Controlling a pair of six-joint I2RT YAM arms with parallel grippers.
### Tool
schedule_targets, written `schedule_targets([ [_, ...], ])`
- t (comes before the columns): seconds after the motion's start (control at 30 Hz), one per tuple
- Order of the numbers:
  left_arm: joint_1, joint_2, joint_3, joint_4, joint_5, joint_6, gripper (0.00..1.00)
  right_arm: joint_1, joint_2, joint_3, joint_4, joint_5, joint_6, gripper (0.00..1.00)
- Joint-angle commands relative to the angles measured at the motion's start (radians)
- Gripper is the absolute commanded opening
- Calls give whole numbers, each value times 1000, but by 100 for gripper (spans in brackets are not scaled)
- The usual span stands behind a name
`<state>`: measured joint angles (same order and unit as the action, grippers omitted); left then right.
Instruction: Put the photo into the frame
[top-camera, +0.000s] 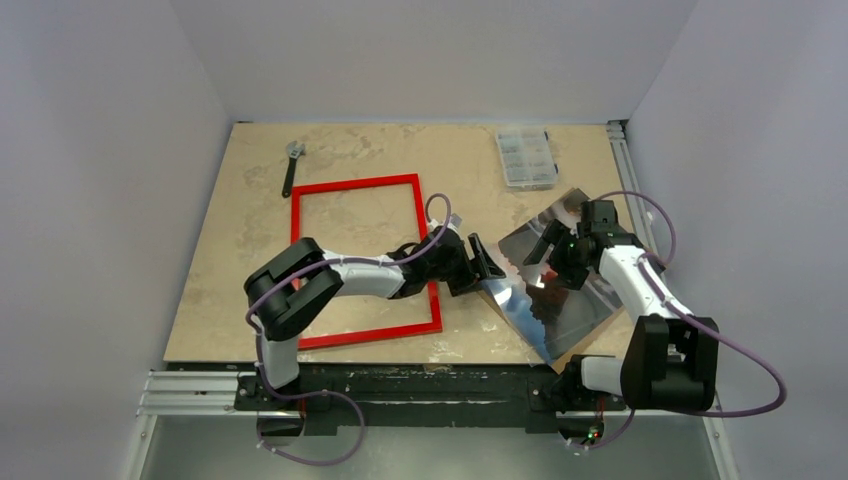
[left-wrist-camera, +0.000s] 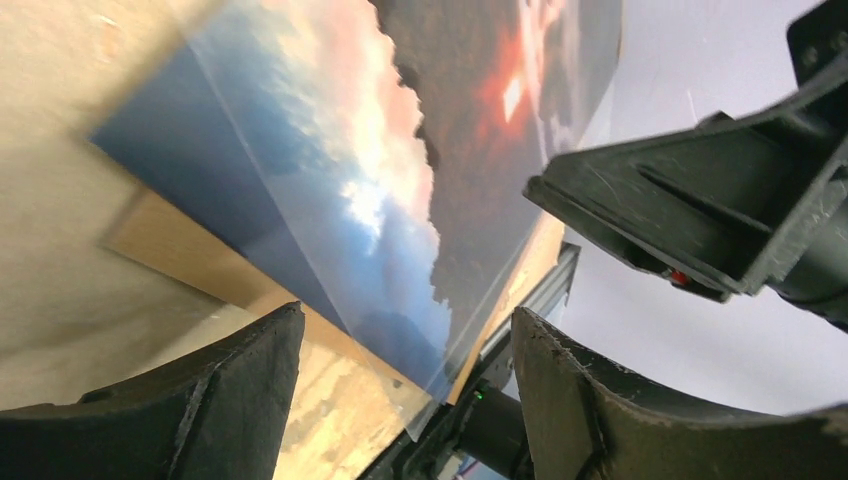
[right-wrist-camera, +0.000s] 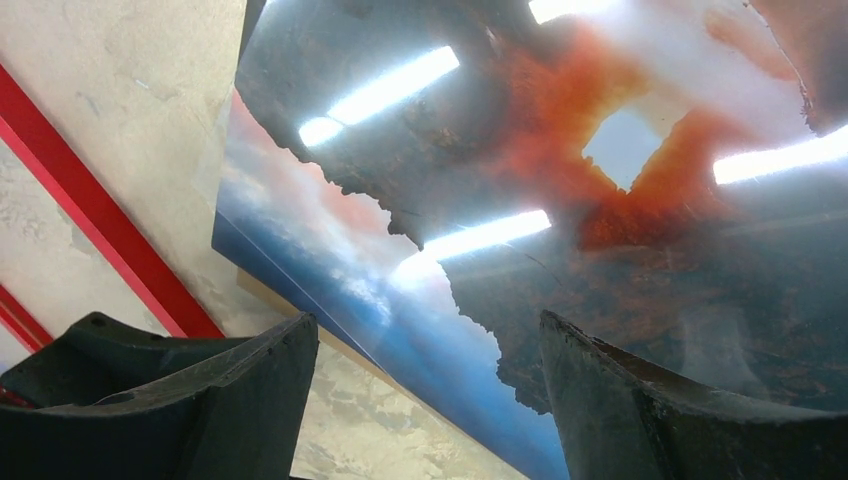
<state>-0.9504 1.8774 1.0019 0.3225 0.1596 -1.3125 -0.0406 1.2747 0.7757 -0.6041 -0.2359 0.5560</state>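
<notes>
1. Left arm (top-camera: 335, 275): standing at the near left edge of the table (top-camera: 400, 150) and reaching rightward, with its forearm passing above the right bar of the frame (top-camera: 355, 185).
2. Right arm (top-camera: 640, 285): rising at the near right edge and bending back toward the middle of the table.
3. Left pincer (top-camera: 490, 262): hovering just off the left edge of the photo (top-camera: 560, 300). Its fingers (left-wrist-camera: 240, 390) are standing wide apart and holding nothing, and the blue part of the print is showing ahead of the gap.
4. Right pincer (top-camera: 545, 265): hanging over the far half of the photo and facing the left pincer. Its fingers (right-wrist-camera: 640, 400) are spread apart and gripping nothing. The tips are not touching the print.
5. Photo: lying picture side up on the right of the table, turned askew and glaring with reflected lights. It is resting on the backing board (left-wrist-camera: 175, 245), near the frame's right bar and wholly outside the frame.
6. Backing board: brown, peeking out beneath the photo's near edges.
7. Frame: lying flat at left centre, red side up, with the table surface showing through its opening.
8. Wrench (top-camera: 291, 165): lying just beyond the frame's far left corner.
9. Clear compartment box (top-camera: 527, 157): sitting near the far edge, beyond the photo.
</notes>
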Motion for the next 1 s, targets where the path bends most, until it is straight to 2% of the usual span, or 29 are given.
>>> schedule_targets([
  [0.0,30,-30,13,-50,-52,74,73,-7,-21,16,30,-30,-23,79],
  [0.17,47,0,63,-112,-73,117,74,-7,-2,-15,55,-34,-28,78],
  [0.63,156,53,103,-88,-26,147,74,-7,69,-111,130,-54,-22,77],
  [0.77,190,101,157,-98,21,163,74,-7,87,-128,145,-65,-12,76],
  [0.97,191,190,289,-197,59,228,73,-6,97,-132,152,-72,-14,76],
])
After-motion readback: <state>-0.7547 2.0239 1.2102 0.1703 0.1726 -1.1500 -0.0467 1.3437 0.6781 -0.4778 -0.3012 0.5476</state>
